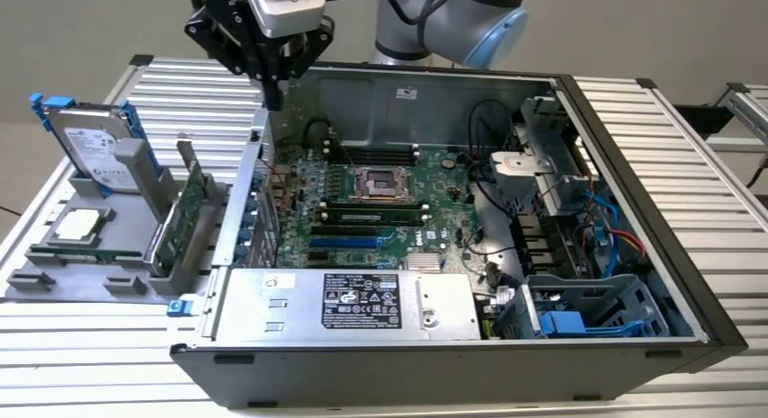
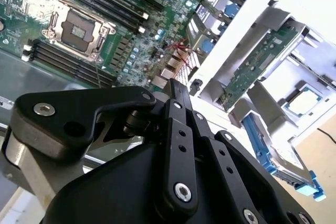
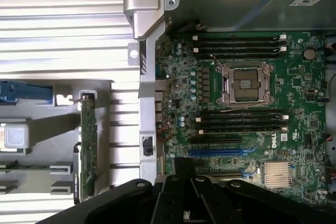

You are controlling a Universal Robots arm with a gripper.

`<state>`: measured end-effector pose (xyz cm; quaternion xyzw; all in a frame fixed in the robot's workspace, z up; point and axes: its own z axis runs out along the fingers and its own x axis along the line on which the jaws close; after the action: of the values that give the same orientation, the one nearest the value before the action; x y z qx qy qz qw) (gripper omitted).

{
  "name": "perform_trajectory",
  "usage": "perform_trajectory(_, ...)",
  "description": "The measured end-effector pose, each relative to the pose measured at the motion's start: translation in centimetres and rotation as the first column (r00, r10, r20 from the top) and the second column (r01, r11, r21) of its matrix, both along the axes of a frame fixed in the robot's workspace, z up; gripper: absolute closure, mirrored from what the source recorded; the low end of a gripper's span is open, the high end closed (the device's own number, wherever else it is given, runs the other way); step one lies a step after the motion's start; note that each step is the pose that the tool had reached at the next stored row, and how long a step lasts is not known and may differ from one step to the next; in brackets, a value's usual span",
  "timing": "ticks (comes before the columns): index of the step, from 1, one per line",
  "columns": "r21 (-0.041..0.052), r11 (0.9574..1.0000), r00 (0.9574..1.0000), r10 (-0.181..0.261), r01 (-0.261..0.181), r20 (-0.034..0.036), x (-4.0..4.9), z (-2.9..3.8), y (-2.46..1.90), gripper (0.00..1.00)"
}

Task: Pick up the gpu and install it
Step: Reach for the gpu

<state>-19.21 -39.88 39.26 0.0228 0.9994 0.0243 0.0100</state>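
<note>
Your tool (image 1: 273, 102), fingers together and empty, hangs over the case (image 1: 420, 373) wall; open it and centre on the upright gpu (image 1: 180, 216).

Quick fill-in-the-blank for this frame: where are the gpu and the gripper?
1. The gpu stands ____ in the gray holder beside the computer case.
2. The gripper hangs above the case, fingers together, holding ____.
3. The hard drive in the holder has ____ rails.

Missing words: upright; nothing; blue.

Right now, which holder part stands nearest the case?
The gpu, the upright green card beside the case wall; the blue-railed hard drive stands farther away.
</note>
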Motion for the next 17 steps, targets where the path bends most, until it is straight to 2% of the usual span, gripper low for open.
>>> perform_trajectory(6,0.0001,1.0,1.0,0.001,-0.001,0.0,-0.7,0.0,0.0,1.0)
perform_trajectory(17,0.0,1.0,1.0,0.004,-0.004,0.0001,-1.46,0.0,0.0,1.0)
